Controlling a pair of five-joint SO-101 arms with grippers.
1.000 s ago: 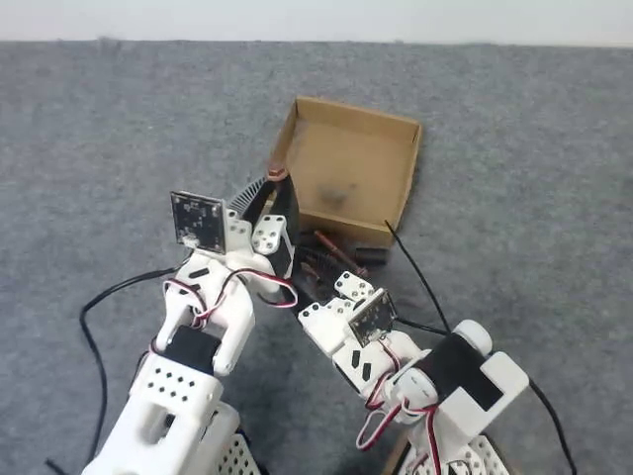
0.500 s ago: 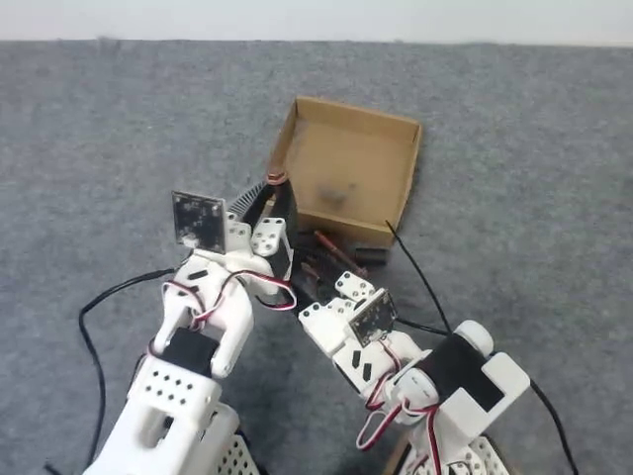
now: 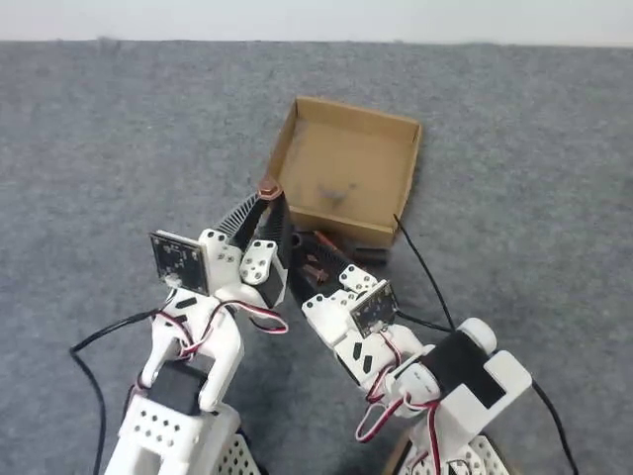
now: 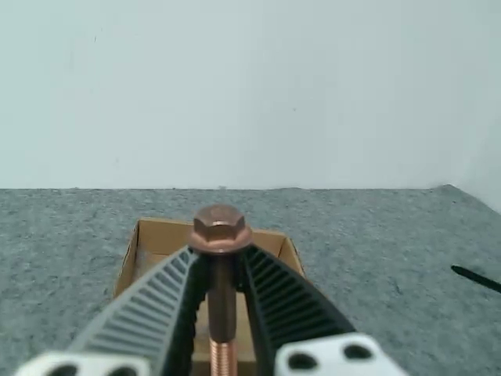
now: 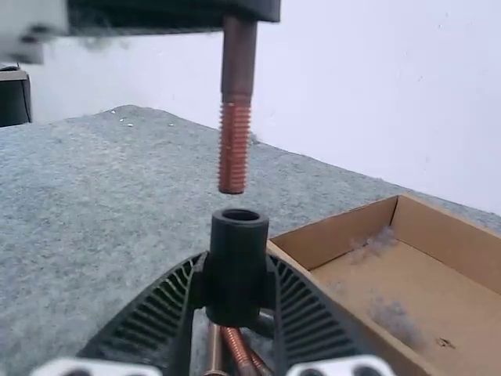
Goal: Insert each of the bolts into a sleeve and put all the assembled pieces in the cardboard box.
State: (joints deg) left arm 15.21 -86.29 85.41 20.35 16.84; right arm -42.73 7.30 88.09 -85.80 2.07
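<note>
High view: at frame centre, the left gripper [image 3: 268, 196] clamps an upright copper hex-head bolt [image 3: 268, 187] beside the brown cardboard box [image 3: 371, 158].

Left wrist view: it pinches the shank below the head, leaving the thread free.

Right wrist view: the right gripper [image 5: 237, 294] clasps a black cylindrical sleeve [image 5: 237, 258] bore-up just under the thread, seemingly for insertion.

Obs.: bolt [image 4: 221, 235] copper-toned metal, smooth sheen, lower shank threaded. The sleeve [image 5: 237, 262] is black, matt, smooth; left gripper [image 4: 221, 262] fingers [image 4: 149, 313] are dark ribbed plastic. The cardboard box [image 3: 368, 158] is matt brown paperboard; table [image 3: 119, 129] cover is grey, rough, felt-like cloth.
</note>
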